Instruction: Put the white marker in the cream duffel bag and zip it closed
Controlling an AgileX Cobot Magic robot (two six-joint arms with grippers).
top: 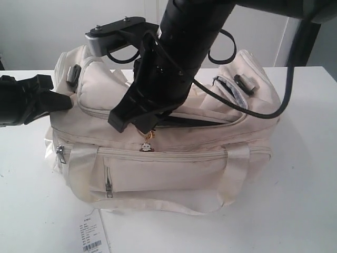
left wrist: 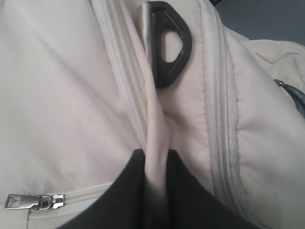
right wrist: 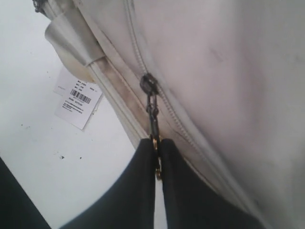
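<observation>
Table [top: 295,211]: white, carrying one bag [top: 174,168], cream, its long axis running across the exterior view.

Right arm comes down over the middle of the bag. Right hand [right wrist: 156,143] is clamped on the zip pull [right wrist: 152,112] of the top flap, fingers together on its chain.

Left hand [left wrist: 155,162] is at the bag's left end, pinched shut on a fold of cream cloth, bracing it.

A dark open gap [top: 205,121] runs from the pull toward the bag's right end, so the zip is not yet shut. Judgement: the pull must travel that way, along the curved seam and away from the left hand.

Paper tag [top: 92,240] lies on the table in front.

Marker: not visible in any view; probably inside the bag, but I cannot tell.
</observation>
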